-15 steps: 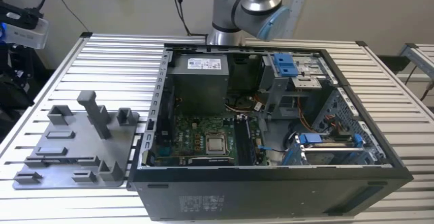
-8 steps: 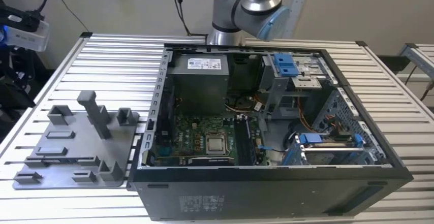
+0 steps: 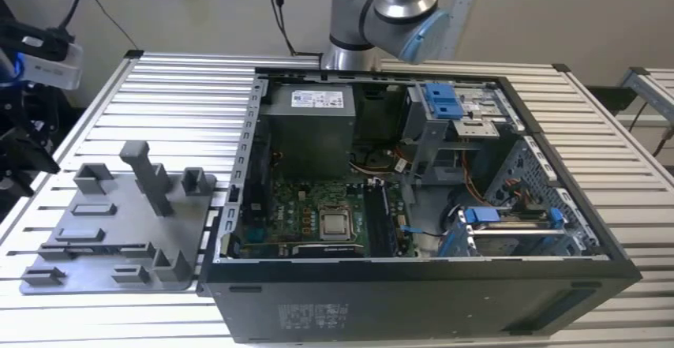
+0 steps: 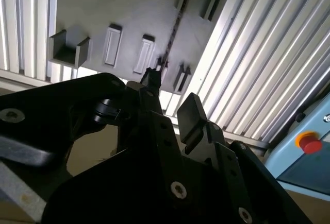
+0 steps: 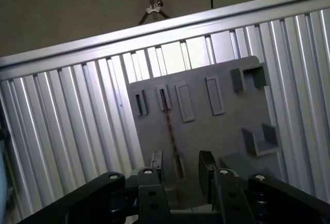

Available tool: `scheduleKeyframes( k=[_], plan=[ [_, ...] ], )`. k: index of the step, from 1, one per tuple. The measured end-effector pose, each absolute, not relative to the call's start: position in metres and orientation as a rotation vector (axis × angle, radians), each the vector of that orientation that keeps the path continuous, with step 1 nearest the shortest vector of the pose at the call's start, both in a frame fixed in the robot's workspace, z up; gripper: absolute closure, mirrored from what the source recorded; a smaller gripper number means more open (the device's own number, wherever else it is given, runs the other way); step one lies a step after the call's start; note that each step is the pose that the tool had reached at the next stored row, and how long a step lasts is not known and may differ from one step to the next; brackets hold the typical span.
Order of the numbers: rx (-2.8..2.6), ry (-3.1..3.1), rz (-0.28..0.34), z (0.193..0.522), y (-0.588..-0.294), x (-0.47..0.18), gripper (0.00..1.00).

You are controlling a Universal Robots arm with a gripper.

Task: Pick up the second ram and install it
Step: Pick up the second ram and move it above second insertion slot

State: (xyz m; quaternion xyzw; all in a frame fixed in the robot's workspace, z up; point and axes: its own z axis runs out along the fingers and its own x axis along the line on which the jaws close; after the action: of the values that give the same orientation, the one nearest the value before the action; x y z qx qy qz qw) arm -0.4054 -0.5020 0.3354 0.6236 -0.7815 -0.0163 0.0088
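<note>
Hanging over the grey holder tray (image 5: 221, 141), the gripper (image 5: 180, 165) has its two black fingers (image 5: 206, 165) spread apart with an open gap between them, clamping nothing; the second wrist view shows the same gripper (image 4: 172, 98) above the tray (image 4: 139, 7), one fingertip narrow and the other broad. The second ram (image 5: 168, 126) stands on edge in the tray's slots, showing in both wrist views as a thin dark strip (image 4: 172, 36) running across the grey surface; in the first wrist view its nearer end lines up with the gap between the fingers, though whether a finger touches it cannot be told.

In the exterior view the tray (image 3: 121, 226) lies on the slatted metal table (image 3: 169, 103), just beside the open computer case (image 3: 421, 301) on the exterior view's left; the case lies on its side with the green motherboard (image 3: 316, 198) exposed; the arm (image 3: 384, 1) rises at the table's far side, behind the case. A red button (image 4: 309, 142) sits on a pale blue unit off the table's edge.
</note>
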Motion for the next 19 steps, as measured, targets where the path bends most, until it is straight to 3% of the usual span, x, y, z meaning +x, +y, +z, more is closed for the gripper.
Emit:
scheduleKeyframes(
  k=[19],
  plan=[
    [1.986,-2.411,-0.050,0.306,-0.502,-0.405,0.58]
  ],
)
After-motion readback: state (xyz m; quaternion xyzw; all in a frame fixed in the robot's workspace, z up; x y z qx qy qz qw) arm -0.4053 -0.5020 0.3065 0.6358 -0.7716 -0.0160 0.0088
